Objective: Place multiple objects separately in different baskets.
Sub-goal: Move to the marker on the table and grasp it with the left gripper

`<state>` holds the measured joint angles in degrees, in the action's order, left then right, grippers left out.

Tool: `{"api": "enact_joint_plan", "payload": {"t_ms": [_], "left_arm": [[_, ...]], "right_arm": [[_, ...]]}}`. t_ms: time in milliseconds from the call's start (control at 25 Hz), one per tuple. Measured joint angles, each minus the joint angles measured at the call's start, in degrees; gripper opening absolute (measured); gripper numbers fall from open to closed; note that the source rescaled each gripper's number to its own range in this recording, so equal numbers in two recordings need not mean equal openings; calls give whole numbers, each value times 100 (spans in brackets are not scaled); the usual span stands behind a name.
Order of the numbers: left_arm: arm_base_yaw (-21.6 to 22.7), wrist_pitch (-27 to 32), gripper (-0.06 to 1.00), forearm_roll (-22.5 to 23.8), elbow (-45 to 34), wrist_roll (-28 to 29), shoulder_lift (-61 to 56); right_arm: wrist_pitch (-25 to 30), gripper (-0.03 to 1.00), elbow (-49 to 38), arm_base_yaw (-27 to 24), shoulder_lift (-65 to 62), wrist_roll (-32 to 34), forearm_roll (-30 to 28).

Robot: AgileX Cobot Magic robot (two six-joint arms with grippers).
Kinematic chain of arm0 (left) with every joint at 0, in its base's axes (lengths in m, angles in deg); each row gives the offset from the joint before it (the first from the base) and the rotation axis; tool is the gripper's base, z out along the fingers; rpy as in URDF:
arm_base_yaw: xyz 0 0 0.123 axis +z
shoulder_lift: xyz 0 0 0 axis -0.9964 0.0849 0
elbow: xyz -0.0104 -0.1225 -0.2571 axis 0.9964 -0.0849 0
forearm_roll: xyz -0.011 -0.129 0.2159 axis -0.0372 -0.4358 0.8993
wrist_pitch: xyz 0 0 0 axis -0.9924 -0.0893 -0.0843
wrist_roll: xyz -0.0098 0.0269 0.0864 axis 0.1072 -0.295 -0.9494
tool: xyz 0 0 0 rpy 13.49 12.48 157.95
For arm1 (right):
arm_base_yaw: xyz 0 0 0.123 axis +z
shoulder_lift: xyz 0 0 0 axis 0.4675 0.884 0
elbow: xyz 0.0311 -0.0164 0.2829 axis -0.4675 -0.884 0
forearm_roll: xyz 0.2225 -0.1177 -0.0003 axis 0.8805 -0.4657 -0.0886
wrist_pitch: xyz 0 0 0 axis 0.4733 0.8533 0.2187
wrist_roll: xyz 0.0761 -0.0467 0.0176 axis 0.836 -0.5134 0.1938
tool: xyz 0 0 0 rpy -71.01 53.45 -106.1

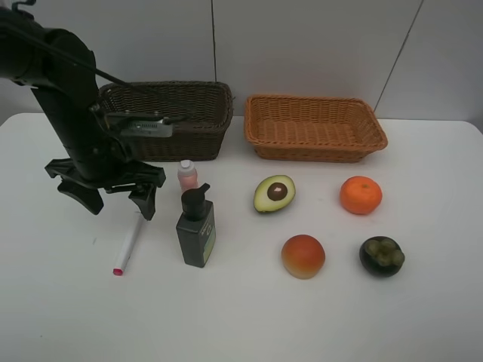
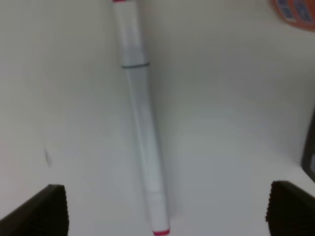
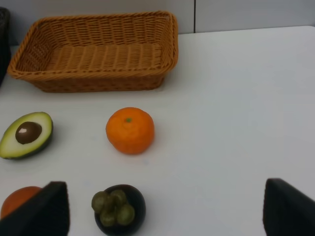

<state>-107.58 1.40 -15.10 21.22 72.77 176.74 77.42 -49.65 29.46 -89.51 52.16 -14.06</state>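
A white pink-tipped marker (image 1: 128,245) (image 2: 142,132) lies on the white table. My left gripper (image 1: 118,202) (image 2: 166,216) hangs open over its far end, one finger on each side and nothing held. A small pink bottle (image 1: 187,175) (image 2: 295,10) and a dark green pump bottle (image 1: 196,230) stand just to the right. The avocado half (image 1: 274,193) (image 3: 27,135), orange (image 1: 361,194) (image 3: 130,130), peach (image 1: 303,256) (image 3: 17,199) and mangosteen (image 1: 381,256) (image 3: 119,209) sit on the right half. My right gripper (image 3: 167,211) is open and empty, high above the table; the high view does not show it.
The dark brown basket (image 1: 189,139) stands at the back behind the left arm. Beside it on the right is the tan basket (image 1: 317,151) (image 3: 98,81). Neither basket shows anything inside. Bare table spreads along the front edge and at the far right.
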Motion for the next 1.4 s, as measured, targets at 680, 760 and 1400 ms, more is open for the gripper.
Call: {"api": "enact_joint_plan", "payload": {"t_ms": [680,760,1400], "left_arm": [[0,-2193,100,4,-814,144,642],[0,-2217,100,-1,-814,194,667],[-5,-2040,6,129,-774,277,789]], "right_arm": [[0,99,0,0,0,0,0],[0,99,0,0,0,0,0],[0,99,0,0,0,0,0]]}}
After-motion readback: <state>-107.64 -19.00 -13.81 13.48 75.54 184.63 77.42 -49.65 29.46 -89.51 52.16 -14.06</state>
